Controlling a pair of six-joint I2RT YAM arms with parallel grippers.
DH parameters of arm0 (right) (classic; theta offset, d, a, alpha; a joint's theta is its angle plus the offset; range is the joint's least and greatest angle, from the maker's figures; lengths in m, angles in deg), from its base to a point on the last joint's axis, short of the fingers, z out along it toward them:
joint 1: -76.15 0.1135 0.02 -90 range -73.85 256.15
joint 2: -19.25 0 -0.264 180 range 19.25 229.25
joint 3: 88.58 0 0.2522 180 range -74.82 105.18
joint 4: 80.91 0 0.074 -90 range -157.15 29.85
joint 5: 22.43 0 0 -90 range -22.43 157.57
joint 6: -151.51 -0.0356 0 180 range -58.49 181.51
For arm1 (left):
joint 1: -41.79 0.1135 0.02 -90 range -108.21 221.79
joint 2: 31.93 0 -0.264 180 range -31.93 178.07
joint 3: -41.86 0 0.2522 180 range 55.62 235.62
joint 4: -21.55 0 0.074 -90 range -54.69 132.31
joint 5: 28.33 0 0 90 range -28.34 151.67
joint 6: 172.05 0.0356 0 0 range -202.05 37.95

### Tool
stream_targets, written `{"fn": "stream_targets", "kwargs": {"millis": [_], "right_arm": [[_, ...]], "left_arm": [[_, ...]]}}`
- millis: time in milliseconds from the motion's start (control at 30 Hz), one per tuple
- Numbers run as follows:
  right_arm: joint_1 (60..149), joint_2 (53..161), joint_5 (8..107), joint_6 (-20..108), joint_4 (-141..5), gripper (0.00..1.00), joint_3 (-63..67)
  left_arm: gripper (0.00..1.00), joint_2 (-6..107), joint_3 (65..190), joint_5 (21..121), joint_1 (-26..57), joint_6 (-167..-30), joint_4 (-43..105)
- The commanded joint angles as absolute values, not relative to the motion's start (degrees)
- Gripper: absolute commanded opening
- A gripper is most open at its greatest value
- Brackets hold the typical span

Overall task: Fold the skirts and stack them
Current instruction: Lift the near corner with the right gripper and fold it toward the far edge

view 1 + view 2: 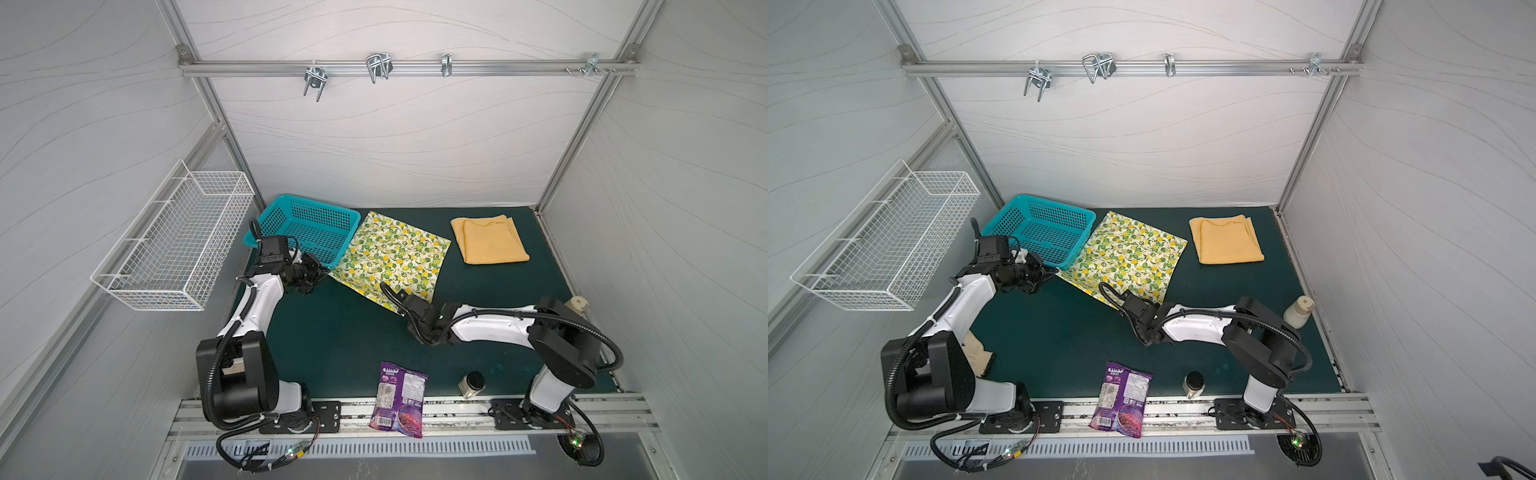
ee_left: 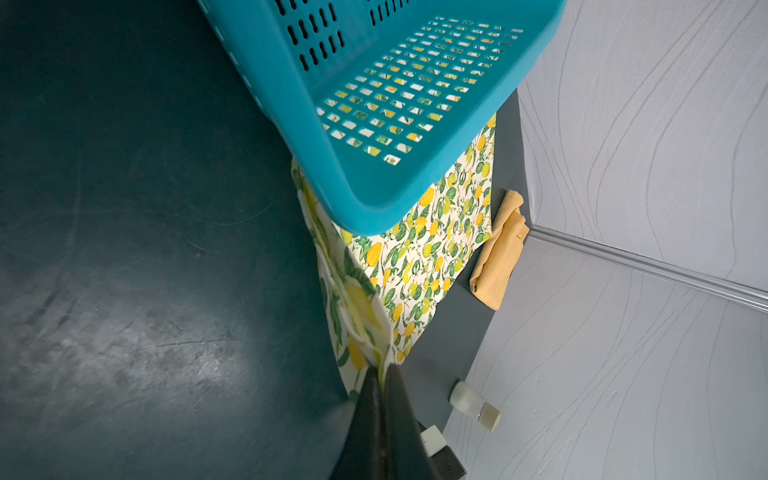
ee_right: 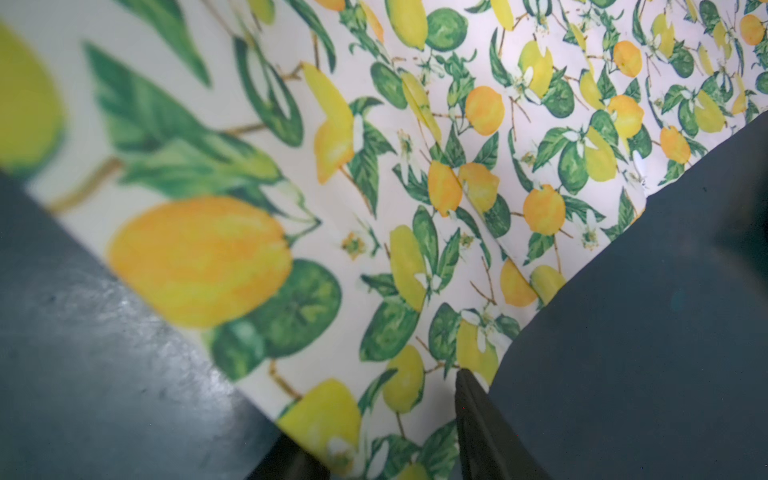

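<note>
In both top views the right gripper (image 3: 380, 428) lay hidden under its wrist, with the near corner of the lemon skirt (image 1: 390, 253). Close to the right wrist camera the print blurred. Lettering on the snack bag (image 1: 399, 399) was too small to read.

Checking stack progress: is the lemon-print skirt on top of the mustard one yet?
No, the lemon-print skirt lies spread out beside the folded mustard skirt, with bare green mat between them.

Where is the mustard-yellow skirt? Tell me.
In both top views the mustard-yellow skirt lies folded at the back right of the green mat, right of the lemon-print skirt and apart from it.
</note>
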State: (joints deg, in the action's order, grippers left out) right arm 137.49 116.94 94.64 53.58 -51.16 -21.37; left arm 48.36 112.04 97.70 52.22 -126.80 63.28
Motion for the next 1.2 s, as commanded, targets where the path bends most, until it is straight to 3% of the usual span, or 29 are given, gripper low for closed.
{"fn": "stream_targets", "kwargs": {"millis": [0,233,500,633,967,1167], "right_arm": [[136.98,115.88,95.76,52.45,-49.76,0.44,-22.14],[136.81,115.41,96.18,51.24,-48.44,0.34,-22.27],[137.15,112.76,94.47,49.13,-46.05,0.10,-22.62],[138.38,110.12,93.83,47.14,-43.59,0.05,-23.02],[144.92,100.87,95.51,36.55,-28.64,0.05,-21.50],[152.21,102.00,96.10,29.35,-23.59,0.06,-19.03]], "left_arm": [[0.00,48.83,114.15,98.25,52.16,-127.17,61.51],[0.00,49.45,113.76,98.32,52.21,-127.37,60.91],[0.00,49.85,113.10,98.46,52.16,-126.88,60.45],[0.00,50.16,112.46,98.69,52.16,-125.72,60.56],[0.00,48.02,107.80,100.42,47.81,-123.06,59.92],[0.00,45.83,110.34,98.10,46.09,-120.11,64.53]]}}
